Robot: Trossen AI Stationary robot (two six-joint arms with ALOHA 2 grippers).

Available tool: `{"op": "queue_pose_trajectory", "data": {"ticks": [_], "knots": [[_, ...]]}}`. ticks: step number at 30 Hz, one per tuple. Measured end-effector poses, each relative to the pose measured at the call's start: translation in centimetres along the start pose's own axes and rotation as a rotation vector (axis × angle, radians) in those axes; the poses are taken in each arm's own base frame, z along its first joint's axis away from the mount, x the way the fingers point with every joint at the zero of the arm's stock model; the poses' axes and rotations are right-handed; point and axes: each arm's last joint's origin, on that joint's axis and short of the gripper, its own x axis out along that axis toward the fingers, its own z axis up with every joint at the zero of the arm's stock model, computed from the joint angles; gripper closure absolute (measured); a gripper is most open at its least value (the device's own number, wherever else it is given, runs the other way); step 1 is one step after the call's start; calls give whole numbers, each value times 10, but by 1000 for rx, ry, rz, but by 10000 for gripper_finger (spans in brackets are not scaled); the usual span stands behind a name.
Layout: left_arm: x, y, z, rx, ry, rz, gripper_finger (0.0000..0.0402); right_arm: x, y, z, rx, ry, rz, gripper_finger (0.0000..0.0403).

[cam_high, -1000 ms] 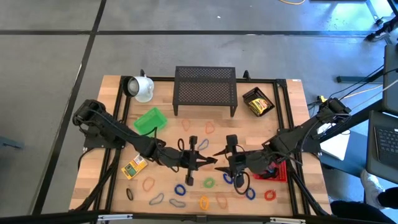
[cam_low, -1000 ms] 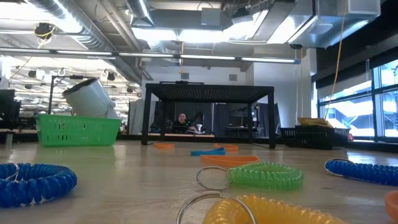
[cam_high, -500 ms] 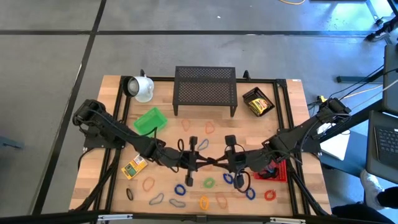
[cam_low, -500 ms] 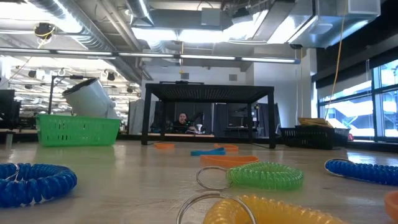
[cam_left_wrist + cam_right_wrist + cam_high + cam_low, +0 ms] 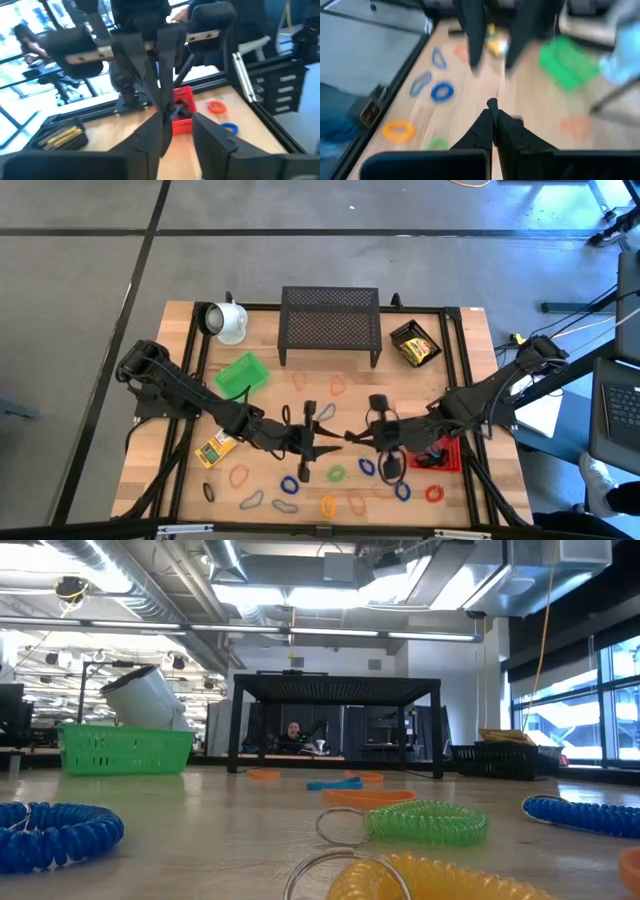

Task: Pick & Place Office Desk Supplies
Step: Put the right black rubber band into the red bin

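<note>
The bench (image 5: 150,460) under me is a light wooden top inside a dark frame. At the middle of its far edge stands the black mesh shelf (image 5: 330,320), with the white mug (image 5: 229,321) lying on its side toward the far left corner and a black tray (image 5: 414,343) of yellow items toward the far right corner. A green basket (image 5: 242,373) sits left of centre, and a red basket (image 5: 440,456) sits near the right edge beneath my right arm.

Both of my arms reach in to the middle of the bench and meet tip to tip. My left gripper (image 5: 327,441) has its fingers (image 5: 210,135) standing apart with a gap between them, nothing held. My right gripper (image 5: 354,438) points into that gap; its fingers (image 5: 485,127) are pressed together, and I cannot tell whether anything thin is pinched there.

One small yellow box (image 5: 215,450) lies near the left edge. The coiled loops (image 5: 336,474) are scattered along the near edge, blue, orange, green and yellow among them, with a few more (image 5: 337,386) just in front of the shelf.
</note>
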Motion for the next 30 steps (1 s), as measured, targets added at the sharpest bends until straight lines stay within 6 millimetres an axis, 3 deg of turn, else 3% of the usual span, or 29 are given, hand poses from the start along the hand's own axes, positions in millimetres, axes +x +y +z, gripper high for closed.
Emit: {"op": "queue_pose_trajectory", "data": {"ticks": [7, 12, 17, 26, 30], "knots": [[-1, 7, -2, -41, 46, 242, 249, -23, -14, -33, 355, 418, 71, 396], [-1, 9, -6, -79, 75, 315, 245, -29, -6, -68, 486, 708, -28, 395], [0, 12, -16, -115, 147, 327, 245, -27, 7, -111, 610, 932, -10, 395], [6, 27, -36, -291, 297, 229, 245, -18, 11, -157, 722, 1029, -63, 394], [9, 30, -52, -318, 409, 201, 245, -18, 9, -168, 754, 1059, -116, 373]]}}
